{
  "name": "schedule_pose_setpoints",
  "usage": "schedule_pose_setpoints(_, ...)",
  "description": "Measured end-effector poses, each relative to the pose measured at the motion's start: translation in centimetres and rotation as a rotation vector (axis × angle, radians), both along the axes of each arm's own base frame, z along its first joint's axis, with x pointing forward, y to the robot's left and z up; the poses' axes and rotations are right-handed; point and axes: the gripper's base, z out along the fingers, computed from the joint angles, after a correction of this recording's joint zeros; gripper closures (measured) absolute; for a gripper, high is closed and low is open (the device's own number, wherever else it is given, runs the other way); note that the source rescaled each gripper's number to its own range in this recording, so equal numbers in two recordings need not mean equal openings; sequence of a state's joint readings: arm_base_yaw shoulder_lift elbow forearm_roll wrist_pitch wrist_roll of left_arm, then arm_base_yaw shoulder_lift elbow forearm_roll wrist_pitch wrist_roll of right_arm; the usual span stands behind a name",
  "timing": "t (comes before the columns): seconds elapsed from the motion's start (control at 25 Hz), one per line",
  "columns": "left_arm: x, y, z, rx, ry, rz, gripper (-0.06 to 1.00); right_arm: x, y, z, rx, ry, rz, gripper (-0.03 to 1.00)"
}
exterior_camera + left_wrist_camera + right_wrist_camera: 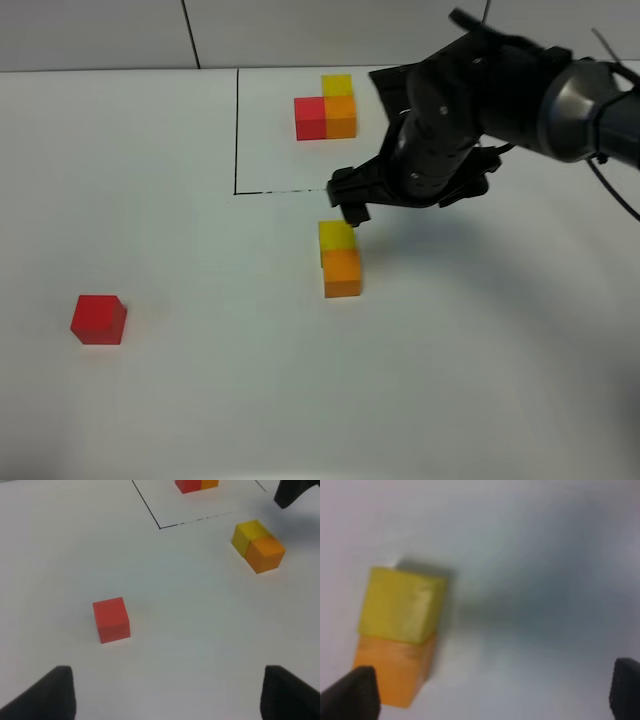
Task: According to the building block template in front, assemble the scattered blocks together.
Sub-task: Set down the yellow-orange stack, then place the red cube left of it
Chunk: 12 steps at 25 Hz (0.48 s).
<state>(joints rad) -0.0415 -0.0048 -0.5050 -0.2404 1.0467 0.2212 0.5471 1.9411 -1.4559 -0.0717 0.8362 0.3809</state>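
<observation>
Two cubes, yellow cube (337,236) touching orange cube (342,272), sit on the desk (480,380) just outside the frame of the building block template (327,107); red cube (98,319) lies well apart. Right claw (352,203), near them, and left claw (167,695) gape wide, empty.

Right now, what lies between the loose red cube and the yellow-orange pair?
Nothing; only bare white tabletop separates the red cube from the yellow-orange pair, as the exterior high view shows.
</observation>
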Motion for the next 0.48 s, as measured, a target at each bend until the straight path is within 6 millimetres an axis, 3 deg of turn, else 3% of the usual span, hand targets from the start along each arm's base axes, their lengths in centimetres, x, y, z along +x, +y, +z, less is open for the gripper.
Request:
schedule_pose_setpoints(0.16, 0.0, 0.0, 0.0, 0.0, 0.0, 0.0, 0.25, 1.9, -5.7, 0.7, -0.019, 0.006, -0.11, 0.01)
schedule_pose_setpoints(0.28, 0.0, 0.0, 0.0, 0.0, 0.0, 0.0, 0.25, 1.7, -9.9, 1.5, -0.001, -0.052, -0.178, 0.01)
schedule_pose_setpoints(0.36, 0.0, 0.0, 0.0, 0.0, 0.0, 0.0, 0.25, 0.8, -12.1, 2.3, 0.021, -0.105, -0.219, 0.02)
schedule_pose_setpoints(0.48, 0.0, 0.0, 0.0, 0.0, 0.0, 0.0, 0.25, -1.3, -14.7, 5.2, 0.046, -0.212, -0.254, 0.02)
